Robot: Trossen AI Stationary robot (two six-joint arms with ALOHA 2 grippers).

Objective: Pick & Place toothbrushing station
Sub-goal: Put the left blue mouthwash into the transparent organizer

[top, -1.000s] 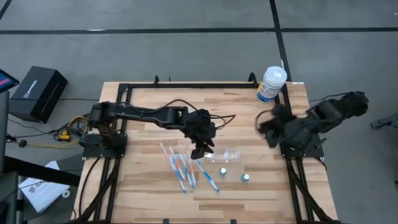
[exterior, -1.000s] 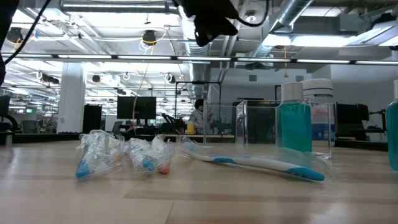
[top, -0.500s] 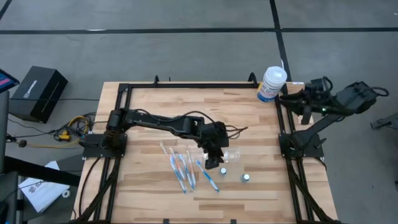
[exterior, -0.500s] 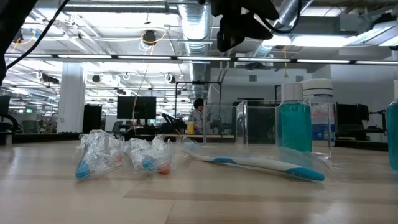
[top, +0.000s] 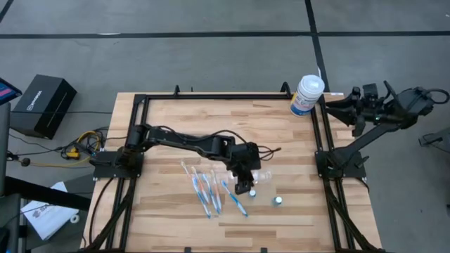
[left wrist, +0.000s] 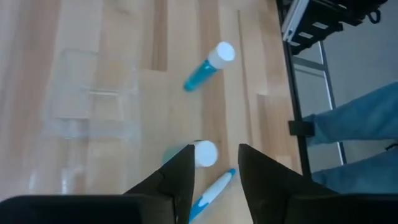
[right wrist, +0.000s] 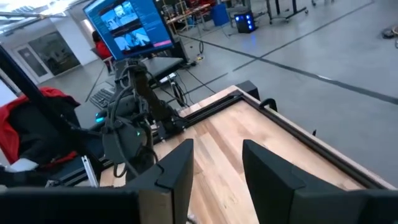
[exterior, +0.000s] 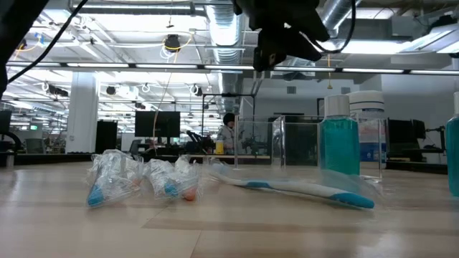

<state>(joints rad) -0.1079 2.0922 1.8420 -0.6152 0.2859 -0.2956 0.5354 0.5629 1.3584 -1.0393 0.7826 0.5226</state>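
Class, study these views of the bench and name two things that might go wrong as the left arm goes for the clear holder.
1. The left tool, open, hangs over a white-capped blue bottle, not the toothbrushing station beside it; closing here would likely catch the wrong item.
2. A loose toothbrush and a second small bottle lie close by, so a descent could knock them aside.

The right tool waits open, off the table's far right corner.

From above, the left gripper (top: 244, 184) partly hides the clear toothbrushing station (top: 261, 173).
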